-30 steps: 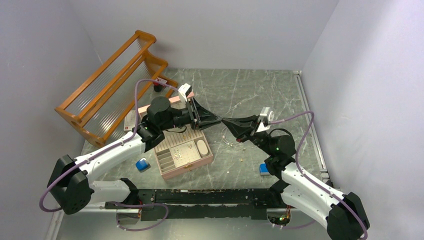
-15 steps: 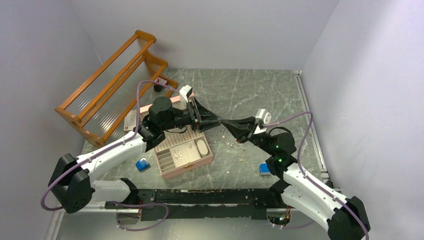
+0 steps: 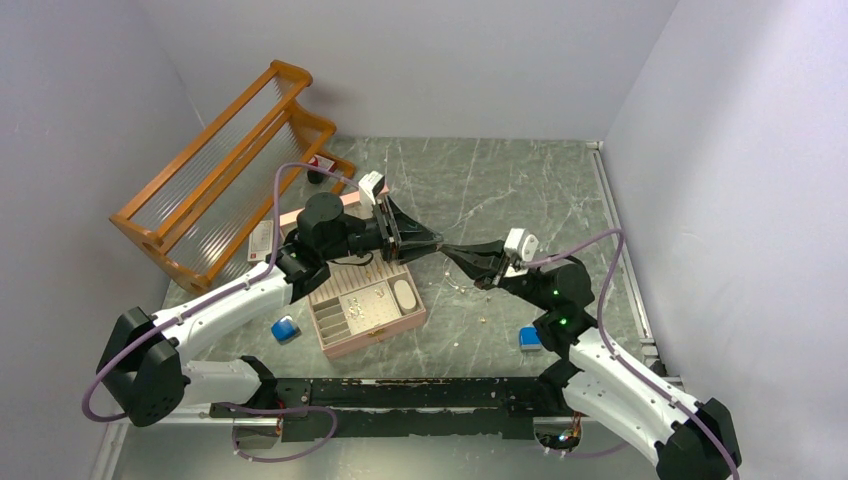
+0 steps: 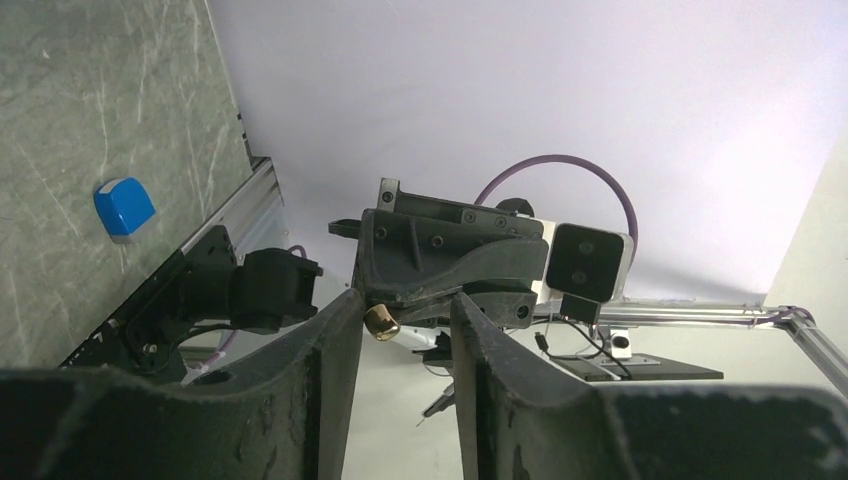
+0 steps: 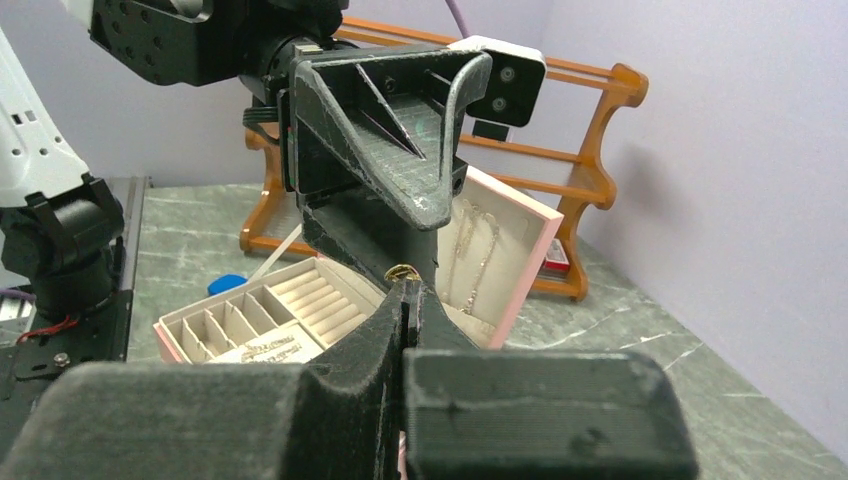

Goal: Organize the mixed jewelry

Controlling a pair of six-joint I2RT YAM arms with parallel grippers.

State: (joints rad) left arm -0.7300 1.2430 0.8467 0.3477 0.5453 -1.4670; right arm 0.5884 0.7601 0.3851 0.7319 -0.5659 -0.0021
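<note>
sorting partway: pinching a tiny gold piece [image 5: 400,272] in right end effector [image 5: 404,286], spreading left end effector [image 4: 405,302] around it; leaving loose gold bits [image 3: 484,320] on grey marbled surface [image 3: 500,190].

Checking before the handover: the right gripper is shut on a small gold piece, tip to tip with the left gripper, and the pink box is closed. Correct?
One slip: the pink box is open, lid up, compartments showing in the right wrist view. The right gripper is indeed shut on the small gold piece, tip to tip with the left gripper.
</note>
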